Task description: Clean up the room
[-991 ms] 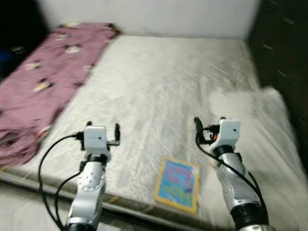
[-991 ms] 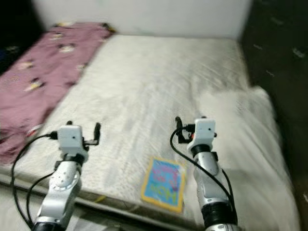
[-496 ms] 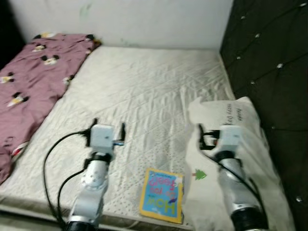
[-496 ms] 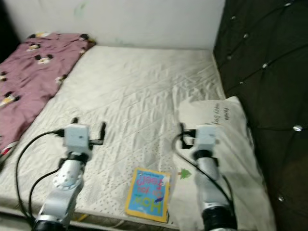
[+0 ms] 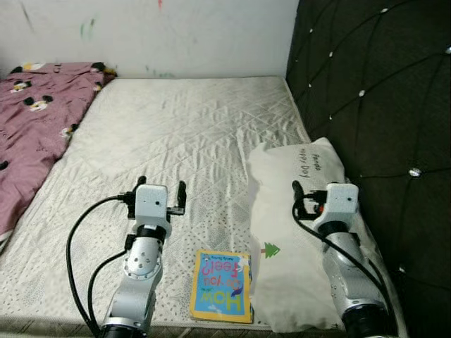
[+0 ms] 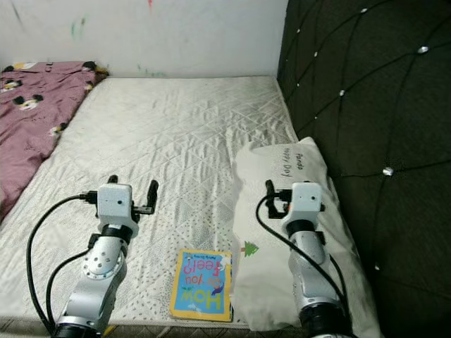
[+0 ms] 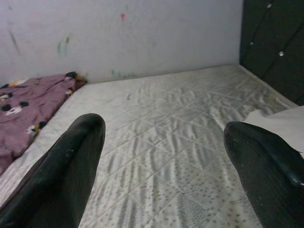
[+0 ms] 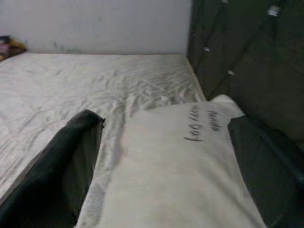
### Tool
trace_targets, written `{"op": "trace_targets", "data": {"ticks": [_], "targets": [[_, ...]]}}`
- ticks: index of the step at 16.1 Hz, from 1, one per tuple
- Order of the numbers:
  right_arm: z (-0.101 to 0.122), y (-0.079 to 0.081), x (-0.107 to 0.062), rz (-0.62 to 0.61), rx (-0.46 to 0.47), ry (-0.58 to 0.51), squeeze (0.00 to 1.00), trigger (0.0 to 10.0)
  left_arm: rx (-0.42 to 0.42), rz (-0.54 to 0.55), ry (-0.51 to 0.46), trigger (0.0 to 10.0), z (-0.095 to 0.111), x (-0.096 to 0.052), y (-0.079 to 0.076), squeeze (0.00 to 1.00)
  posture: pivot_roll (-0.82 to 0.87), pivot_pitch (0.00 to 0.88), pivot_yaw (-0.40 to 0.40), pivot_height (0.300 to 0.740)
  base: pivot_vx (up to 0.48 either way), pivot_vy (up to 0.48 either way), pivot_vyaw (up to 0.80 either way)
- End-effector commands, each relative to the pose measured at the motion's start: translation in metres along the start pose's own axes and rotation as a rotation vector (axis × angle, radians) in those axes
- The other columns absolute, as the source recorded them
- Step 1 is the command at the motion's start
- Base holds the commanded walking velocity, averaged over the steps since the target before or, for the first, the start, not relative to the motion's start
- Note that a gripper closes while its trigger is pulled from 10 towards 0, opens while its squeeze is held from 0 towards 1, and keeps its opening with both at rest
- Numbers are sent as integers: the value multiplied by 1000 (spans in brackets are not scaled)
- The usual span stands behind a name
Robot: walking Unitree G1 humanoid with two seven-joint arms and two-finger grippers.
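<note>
A colourful children's book [image 5: 220,285] lies flat on the white quilted mattress [image 5: 197,134] near its front edge. My left gripper [image 5: 161,190] hovers open over the mattress, just behind and left of the book, holding nothing. A white pillow [image 5: 296,232] with printed writing lies on the right side against the headboard. Above the pillow's front half, my right gripper [image 5: 313,193] is open and holds nothing. The right wrist view looks along the pillow [image 8: 185,156] between its spread fingers [image 8: 71,156]. Bare mattress [image 7: 166,142] lies ahead in the left wrist view.
A dark tufted headboard [image 5: 373,105] walls off the right side. A purple blanket [image 5: 32,127] with cartoon prints covers the mattress's left part. A white wall [image 5: 141,35] with small paint marks runs behind the bed.
The camera has swung to the right, so the blanket slid left and the pillow and headboard came into full view. Both arms have swung with the camera, still raised, grippers still open.
</note>
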State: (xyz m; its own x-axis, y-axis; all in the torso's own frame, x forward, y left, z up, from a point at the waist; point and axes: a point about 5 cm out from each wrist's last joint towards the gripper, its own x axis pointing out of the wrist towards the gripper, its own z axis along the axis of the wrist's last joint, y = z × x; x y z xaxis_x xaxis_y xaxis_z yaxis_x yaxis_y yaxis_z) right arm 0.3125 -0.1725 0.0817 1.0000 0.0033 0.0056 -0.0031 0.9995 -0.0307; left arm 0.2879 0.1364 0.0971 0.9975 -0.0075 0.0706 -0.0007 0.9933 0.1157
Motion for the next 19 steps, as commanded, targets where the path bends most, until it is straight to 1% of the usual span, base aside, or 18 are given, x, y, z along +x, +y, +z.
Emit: {"op": "trace_targets", "data": {"ticks": [1, 4, 5, 7, 9, 13, 15, 17, 19], "targets": [[4, 5, -1, 18, -29, -29, 0, 10000, 10, -13, 30, 10000, -7, -3, 1, 0, -25, 0, 83, 740, 0, 0, 0], [6, 3, 0, 4, -23, -33, 0, 10000, 0, -34, 21, 10000, -5, 3, -5, 0, -39, 0, 85, 740, 0, 0, 481], [6, 1, 0, -9, -16, -34, 0, 10000, -1, -35, 20, 10000, -5, 4, -5, 0, -41, 0, 84, 740, 0, 0, 0], [5, -5, -1, -36, -36, -29, 0, 10000, -2, -36, 26, 10000, -7, 2, -3, 0, -39, 0, 79, 740, 0, 0, 0], [0, -7, -2, -47, -16, 3, 0, 10000, -7, -33, 28, 10000, -8, 0, -3, 0, -34, 0, 76, 740, 0, 0, -638], [1, -5, -1, -42, -17, -2, 0, 10000, -19, -32, 22, 10000, -7, 0, -5, 0, -28, 0, 72, 740, 0, 0, -800], [2, -4, -1, -40, -19, -8, 0, 10000, -47, -29, 31, 10000, -8, 0, -3, 0, -26, 0, 70, 740, 0, 0, -800], [3, -4, -1, -33, -21, -14, 0, 10000, -62, -30, 33, 10000, -8, -1, -3, 0, -25, 0, 68, 740, 0, 0, 0], [2, -3, -1, -27, -26, -15, 0, 10000, -64, -30, 34, 10000, -8, -1, -3, 0, -25, 0, 67, 740, 0, 268, 0]]}}
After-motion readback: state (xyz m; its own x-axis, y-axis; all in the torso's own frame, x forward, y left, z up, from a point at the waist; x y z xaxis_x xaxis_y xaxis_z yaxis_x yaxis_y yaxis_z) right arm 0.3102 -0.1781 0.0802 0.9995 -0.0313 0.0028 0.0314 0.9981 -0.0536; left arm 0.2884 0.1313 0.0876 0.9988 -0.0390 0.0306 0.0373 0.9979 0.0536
